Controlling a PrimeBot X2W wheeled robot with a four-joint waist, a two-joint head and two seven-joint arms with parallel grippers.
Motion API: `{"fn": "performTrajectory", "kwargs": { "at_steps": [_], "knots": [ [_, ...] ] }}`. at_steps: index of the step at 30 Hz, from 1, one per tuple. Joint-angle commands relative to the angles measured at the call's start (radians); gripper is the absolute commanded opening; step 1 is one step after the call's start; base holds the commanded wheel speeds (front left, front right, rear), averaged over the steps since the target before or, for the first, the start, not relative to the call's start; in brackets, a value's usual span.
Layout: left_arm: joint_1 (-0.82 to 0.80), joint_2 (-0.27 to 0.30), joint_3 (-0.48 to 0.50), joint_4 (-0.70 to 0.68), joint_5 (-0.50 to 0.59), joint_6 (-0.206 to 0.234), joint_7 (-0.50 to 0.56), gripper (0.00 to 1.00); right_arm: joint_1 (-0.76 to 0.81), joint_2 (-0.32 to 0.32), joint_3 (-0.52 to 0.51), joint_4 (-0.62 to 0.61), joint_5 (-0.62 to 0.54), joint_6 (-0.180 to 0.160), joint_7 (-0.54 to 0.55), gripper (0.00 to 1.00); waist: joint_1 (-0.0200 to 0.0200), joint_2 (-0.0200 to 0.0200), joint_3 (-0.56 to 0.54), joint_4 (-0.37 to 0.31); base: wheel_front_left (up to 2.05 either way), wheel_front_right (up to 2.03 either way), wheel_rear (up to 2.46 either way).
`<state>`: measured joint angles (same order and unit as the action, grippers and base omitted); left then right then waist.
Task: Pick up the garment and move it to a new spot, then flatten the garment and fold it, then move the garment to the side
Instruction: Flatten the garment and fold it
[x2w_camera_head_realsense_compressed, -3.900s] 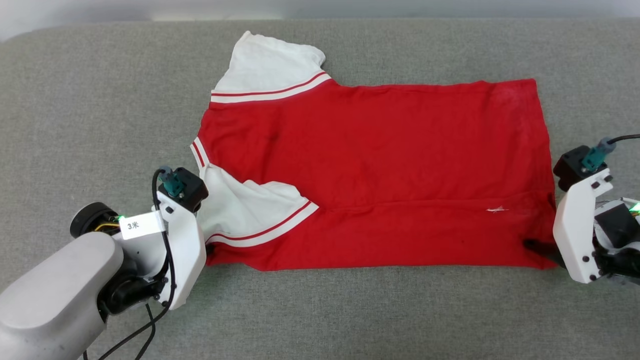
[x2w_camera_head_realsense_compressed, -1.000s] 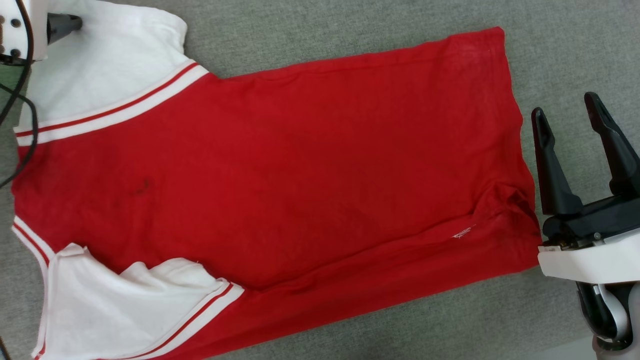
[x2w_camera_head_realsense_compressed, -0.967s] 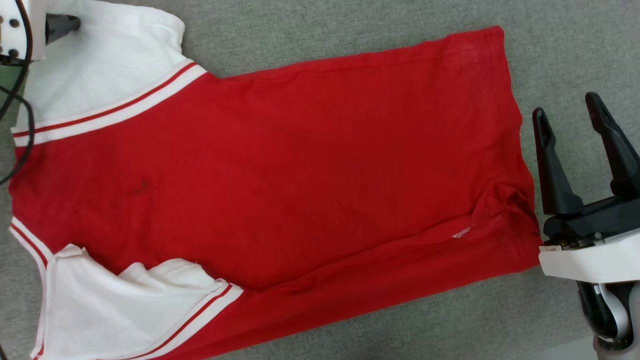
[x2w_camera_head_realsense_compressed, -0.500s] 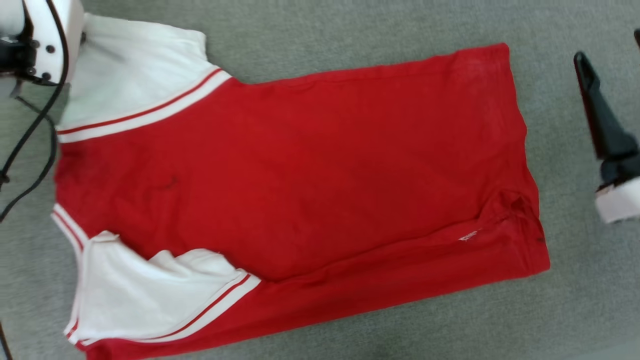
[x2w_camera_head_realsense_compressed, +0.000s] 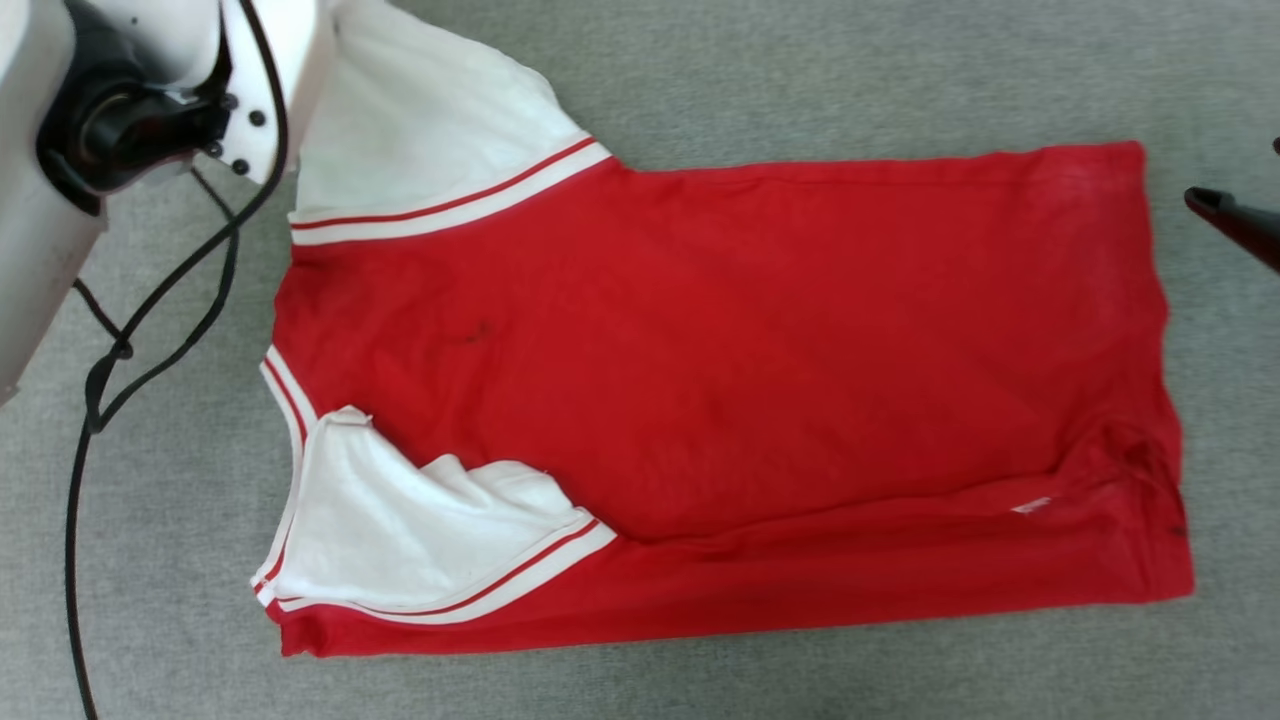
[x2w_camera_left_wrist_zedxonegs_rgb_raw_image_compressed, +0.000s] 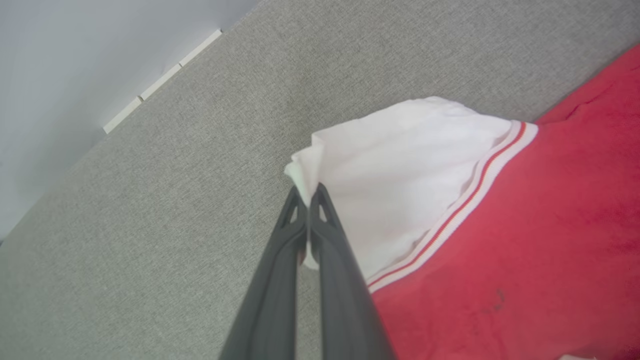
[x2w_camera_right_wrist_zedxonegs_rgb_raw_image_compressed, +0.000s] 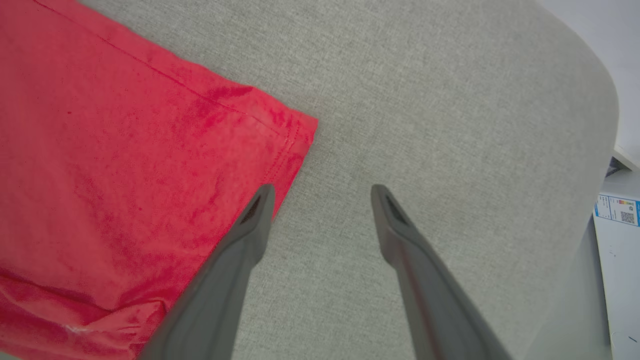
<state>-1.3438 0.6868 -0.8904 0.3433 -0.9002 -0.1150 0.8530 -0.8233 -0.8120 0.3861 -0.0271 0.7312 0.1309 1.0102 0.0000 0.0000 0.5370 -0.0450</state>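
The garment (x2w_camera_head_realsense_compressed: 750, 380), a red T-shirt with white sleeves, lies spread on the grey surface, neck end to the left. My left wrist (x2w_camera_head_realsense_compressed: 200, 100) sits over the far white sleeve (x2w_camera_head_realsense_compressed: 430, 110). In the left wrist view, my left gripper (x2w_camera_left_wrist_zedxonegs_rgb_raw_image_compressed: 307, 195) is shut on that sleeve's (x2w_camera_left_wrist_zedxonegs_rgb_raw_image_compressed: 400, 165) outer edge, which bunches between the fingers. My right gripper (x2w_camera_right_wrist_zedxonegs_rgb_raw_image_compressed: 322, 192) is open beside the hem's far corner (x2w_camera_right_wrist_zedxonegs_rgb_raw_image_compressed: 280, 125). One of its fingers lies over the hem edge, the other over bare surface. One right fingertip (x2w_camera_head_realsense_compressed: 1235, 220) shows in the head view.
The grey fabric surface (x2w_camera_head_realsense_compressed: 700, 80) runs all round the shirt. A black cable (x2w_camera_head_realsense_compressed: 150, 340) hangs from my left arm at the left. The surface's rounded edge (x2w_camera_right_wrist_zedxonegs_rgb_raw_image_compressed: 600, 150) and a white labelled box (x2w_camera_right_wrist_zedxonegs_rgb_raw_image_compressed: 617, 235) lie beyond my right gripper.
My left gripper has shut on the far white sleeve's edge. The right gripper has moved up toward the hem's far corner, still open. The head camera has shifted.
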Motion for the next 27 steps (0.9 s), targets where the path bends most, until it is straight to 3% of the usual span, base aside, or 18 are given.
{"fn": "performTrajectory", "kwargs": {
  "at_steps": [1,7,15,16,17,22,27],
  "knots": [
    [-0.015,-0.006,-0.002,-0.011,0.008,-0.003,-0.007,0.00,-0.029,0.004,0.015,0.024,0.005,0.000,0.019,1.00,0.0000,0.0000,0.018,0.018,0.00,0.00,0.00],
    [-0.036,-0.022,-0.011,-0.044,0.018,-0.006,-0.029,0.00,-0.130,0.053,0.109,0.161,-0.012,0.000,0.046,1.00,0.0000,0.0000,0.055,0.054,0.00,0.00,0.00],
    [-0.024,-0.012,-0.015,-0.062,0.011,-0.009,-0.053,0.00,-0.088,0.109,0.303,0.299,0.012,0.001,0.016,1.00,0.0000,0.0000,0.076,0.065,0.00,0.00,0.00],
    [-0.019,-0.011,-0.017,-0.062,0.011,-0.009,-0.059,0.00,-0.091,0.109,0.313,0.303,0.013,0.001,-0.007,0.37,0.0000,0.0000,0.072,0.063,0.00,0.00,0.00],
    [-0.001,-0.006,-0.017,-0.064,0.007,-0.010,-0.086,0.00,-0.128,0.101,0.317,0.319,0.025,0.001,-0.079,0.00,0.0000,0.0000,0.048,0.057,0.00,0.00,0.00],
    [0.055,0.004,-0.017,-0.085,-0.018,-0.012,-0.146,0.00,-0.153,0.073,0.298,0.328,0.044,0.000,-0.232,0.00,0.0000,0.0000,-0.027,0.063,0.00,0.00,0.00],
    [0.124,0.027,-0.024,-0.112,-0.034,-0.012,-0.192,0.00,-0.116,0.043,0.324,0.313,0.054,0.000,-0.317,0.00,0.0000,0.0000,-0.101,0.071,0.00,0.00,0.00]
  ]
}}
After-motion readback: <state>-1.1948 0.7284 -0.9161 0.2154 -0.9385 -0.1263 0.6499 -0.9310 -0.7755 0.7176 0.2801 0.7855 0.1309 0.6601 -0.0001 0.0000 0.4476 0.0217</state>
